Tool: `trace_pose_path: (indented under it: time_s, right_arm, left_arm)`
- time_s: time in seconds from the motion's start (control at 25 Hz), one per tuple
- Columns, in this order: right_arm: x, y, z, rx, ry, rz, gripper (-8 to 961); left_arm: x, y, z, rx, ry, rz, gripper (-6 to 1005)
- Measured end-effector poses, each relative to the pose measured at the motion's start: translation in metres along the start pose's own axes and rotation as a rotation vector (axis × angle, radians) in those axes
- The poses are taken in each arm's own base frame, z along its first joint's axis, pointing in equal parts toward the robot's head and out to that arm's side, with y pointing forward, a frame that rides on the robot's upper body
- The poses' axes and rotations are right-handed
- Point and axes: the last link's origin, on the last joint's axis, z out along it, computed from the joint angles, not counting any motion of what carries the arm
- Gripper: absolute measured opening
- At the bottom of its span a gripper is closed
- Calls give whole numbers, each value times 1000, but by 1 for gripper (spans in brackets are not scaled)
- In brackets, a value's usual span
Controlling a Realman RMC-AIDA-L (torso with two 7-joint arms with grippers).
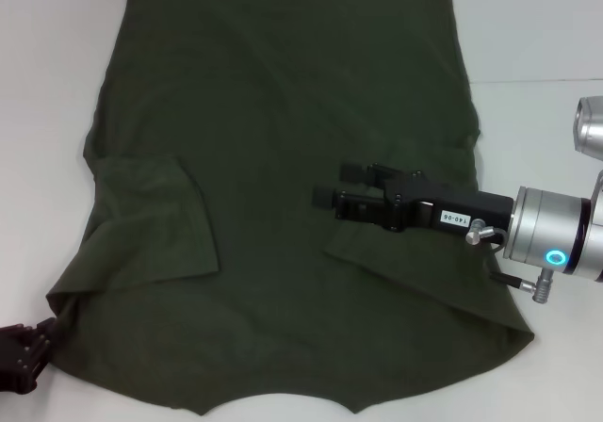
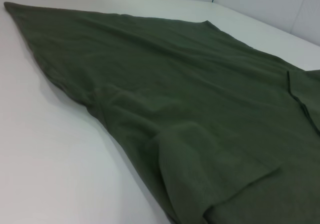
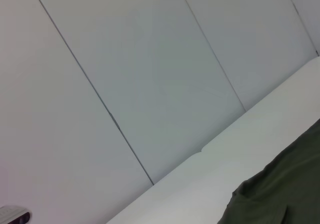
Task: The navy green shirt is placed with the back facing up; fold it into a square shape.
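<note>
— One garment fills most of the white table (image 1: pixel 528 26): the navy green shirt (image 1: pixel 283 139), spread flat with its straight hem at the far edge and the collar end nearest the robot.

— And the sleeves?

— Both are turned in over the body. The left sleeve (image 1: pixel 155 219) lies as a flap on the shirt's left side; the right sleeve (image 1: pixel 415 262) is folded in as a slanting flap under the right arm.

— Where is the right gripper (image 1: pixel 339 185)?

— Over the right half of the shirt, reaching in from the right, fingers pointing toward the middle. The two fingertips stand a little apart, with nothing between them.

— The left gripper (image 1: pixel 24 356)?

— At the near left corner, just beside the shirt's edge, mostly cut off. I cannot tell how its jaws stand.

— Anything else?

— The right wrist view shows a panelled wall (image 3: pixel 150 74) beyond the table, and a corner of the green cloth.
</note>
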Motion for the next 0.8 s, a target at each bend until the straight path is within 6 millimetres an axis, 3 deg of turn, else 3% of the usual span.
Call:
trace_pose_path:
  time_s: [0.16,0.36,0.56,0.8]
  right_arm:
    - [0,0,0,0,0,-1,942]
    - [0,-1,-1,8,3,13,942]
    - [-7,-9,-14,37,41,71,941]
    - [-15,-16,-49,65,163,211,941]
  left_arm:
    - [2,0,1,-3,2,-1,136]
    - [6,4,1,-44,14,-25,52]
    - [17,13,-1,-125,55,-58,51]
    - [24,21,2,-184,83,-76,52]
